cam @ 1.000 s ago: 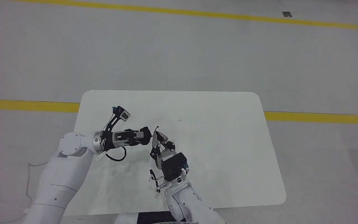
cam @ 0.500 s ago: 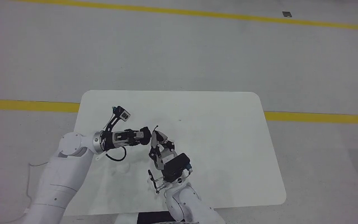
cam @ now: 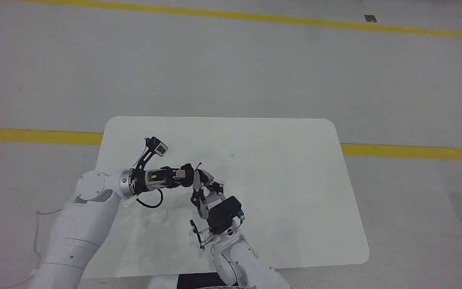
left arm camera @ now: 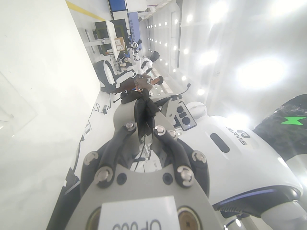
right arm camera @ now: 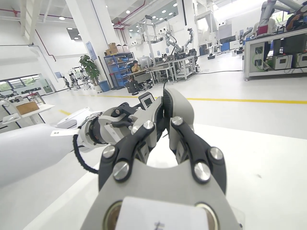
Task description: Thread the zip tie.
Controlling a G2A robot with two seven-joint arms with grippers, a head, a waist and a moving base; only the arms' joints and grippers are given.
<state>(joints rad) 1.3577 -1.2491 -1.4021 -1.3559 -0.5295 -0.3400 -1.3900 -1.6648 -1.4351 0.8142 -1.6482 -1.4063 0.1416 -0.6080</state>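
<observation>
Zip tie [right arm camera: 164, 84] is up off the bench, caught between the two hands over the near-left part of the top. So the pick-up is done, and we're right in the threading itself.

Big picture first: the white bench [cam: 289, 152] carries the whole play. The left arm [cam: 94, 191] comes in low from the side, the right arm [cam: 234, 256] rises from the near edge, and the two meet tip to tip.

Now the hands. The right hand [right arm camera: 165, 101] is clamped down narrow, pads pressed flat on the black strap, with a short thin end poking out beyond the fingertips. The left hand [left arm camera: 144, 112] sits just beside it, touching or very nearly so, its dark pads pressed together too. A thin dark strand runs back out of them toward the wrist. I read that as the same tie, though the pads hide the grip itself.

How far along? Whether the tail is into the head, I can't tell; that spot is buried between the fingers. My call is that the two ends are brought together and being lined up, with the push through the head and the pull to close the loop left to do. Smallest thing on show is that free tip, standing clear above the right hand's fingers.
</observation>
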